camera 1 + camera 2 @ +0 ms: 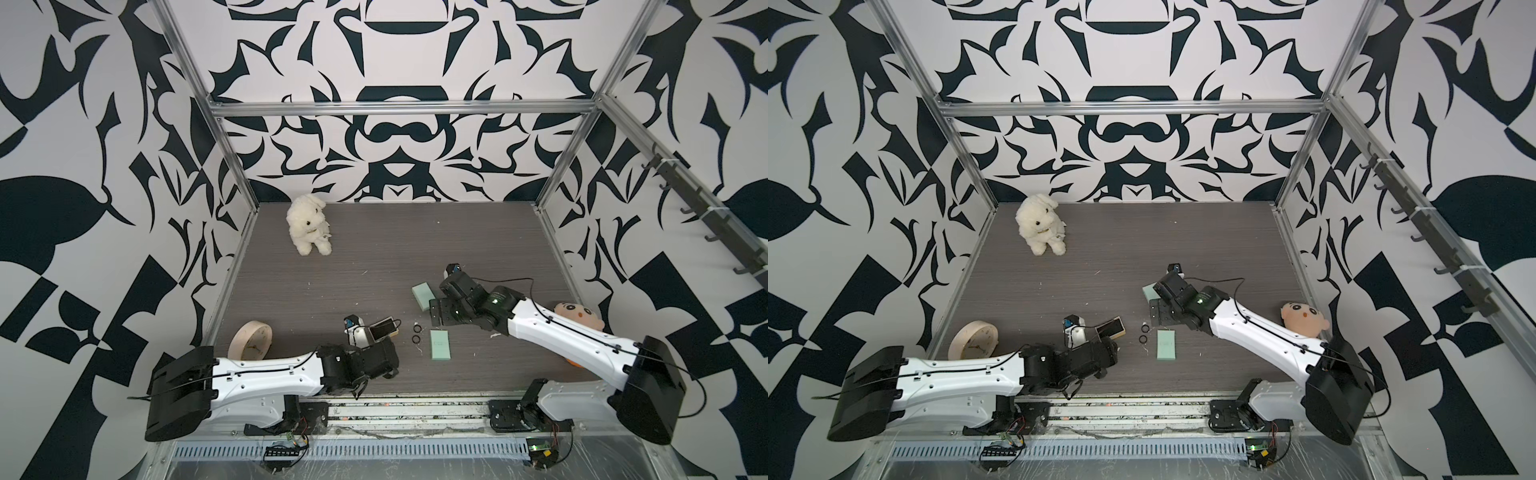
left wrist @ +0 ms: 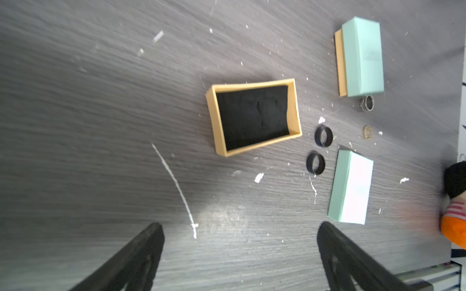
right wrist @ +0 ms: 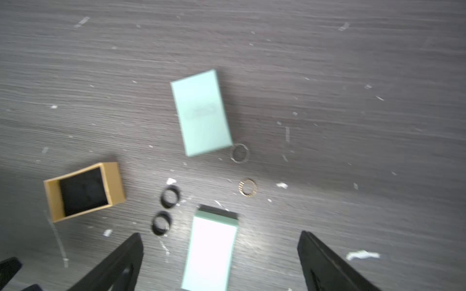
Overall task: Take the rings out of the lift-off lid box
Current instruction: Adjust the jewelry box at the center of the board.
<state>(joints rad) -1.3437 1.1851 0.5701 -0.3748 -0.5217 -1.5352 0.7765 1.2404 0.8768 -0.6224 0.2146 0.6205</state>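
– Left hand (image 2: 239, 254): how does it stand?
– Spread wide. Its two black fingers (image 2: 141, 252) hang above the grey wood-grain worktop (image 2: 100, 126) with nothing between them.
– And the right hand (image 3: 220, 234)?
– Equally wide, gripping nothing. In its wrist view a mint-green piece (image 3: 211, 252) lies flat on the worktop beneath the gap. Whether that is a lid alone or a whole box, I cannot tell.
– Where is the open box?
– Ahead of the left hand: a tan box base (image 2: 213, 121), lid off, black lining showing inside.
– And the rings?
– All on the worktop, outside that base. One black ring (image 2: 323, 136) and a second black ring (image 2: 315, 162) lie near each other, not touching, between the tan box base and the mint-green piece. A grey ring (image 2: 367, 105) sits just beside the corner of a closed mint-green box (image 2: 363, 58). A small gold ring (image 2: 367, 132) lies between the two mint-green items, touching neither.
– Anything farther out?
– In both top views, a round pale clock (image 1: 250, 343) is near the left arm, a white plush animal (image 1: 309, 224) sits at the far side, and a cartoon-face plush (image 1: 579, 316) lies by the right arm.
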